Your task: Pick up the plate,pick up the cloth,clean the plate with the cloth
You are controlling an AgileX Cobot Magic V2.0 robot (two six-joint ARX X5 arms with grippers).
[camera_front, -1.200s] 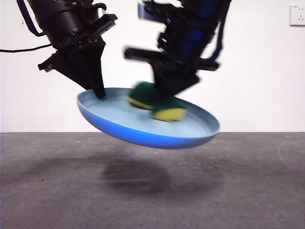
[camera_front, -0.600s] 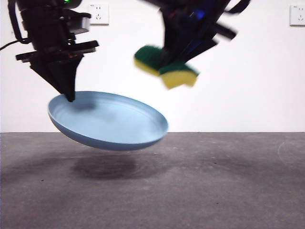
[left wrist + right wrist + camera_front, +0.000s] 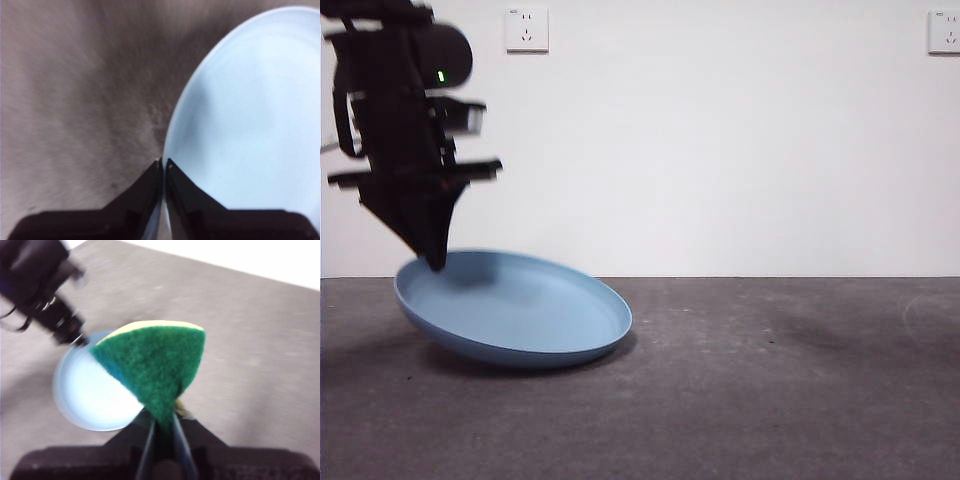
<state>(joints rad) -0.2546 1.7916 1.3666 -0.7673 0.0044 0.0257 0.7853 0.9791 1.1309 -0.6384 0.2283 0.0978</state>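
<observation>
The light-blue plate [image 3: 510,308] is tilted at the left of the front view, its low edge on the grey table, its high left rim pinched by my left gripper [image 3: 433,262]. In the left wrist view the jaws are shut on the plate [image 3: 250,115] rim at the gripper [image 3: 163,162]. My right gripper [image 3: 162,422] is out of the front view. It is shut on the cloth [image 3: 155,365], a yellow sponge with a green top, held high above the plate [image 3: 90,390].
The grey table [image 3: 770,380] stretches to the right. A white wall with two sockets [image 3: 526,29] stands behind. The left arm [image 3: 45,300] shows at the plate's rim in the right wrist view.
The left gripper has moved the plate down and left until its low edge touches the table. The right gripper has lifted the sponge up out of the front view.
</observation>
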